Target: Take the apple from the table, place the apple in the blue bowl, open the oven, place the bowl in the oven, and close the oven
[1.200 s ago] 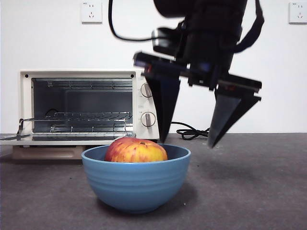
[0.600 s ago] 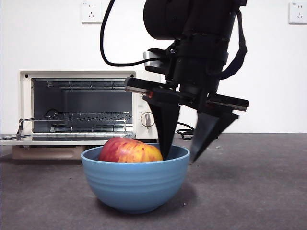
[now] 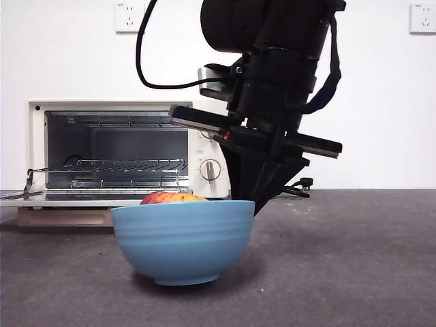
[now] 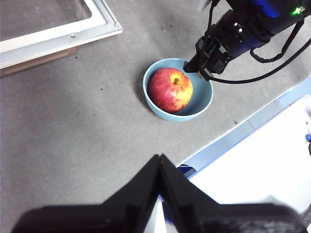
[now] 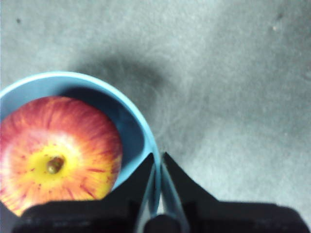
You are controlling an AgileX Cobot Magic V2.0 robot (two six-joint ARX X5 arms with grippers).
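Jaws of the right gripper pinch the glossy blue ceramic bowl's rim at frame centre, red-yellow apple inside; left gripper closed, empty.

One of each task item, two arms

One apple lies in one blue bowl on one table; one oven carries two silver knobs; two wall sockets sit on the wall; two grippers show, the right gripper and the left gripper, each with two black fingers.
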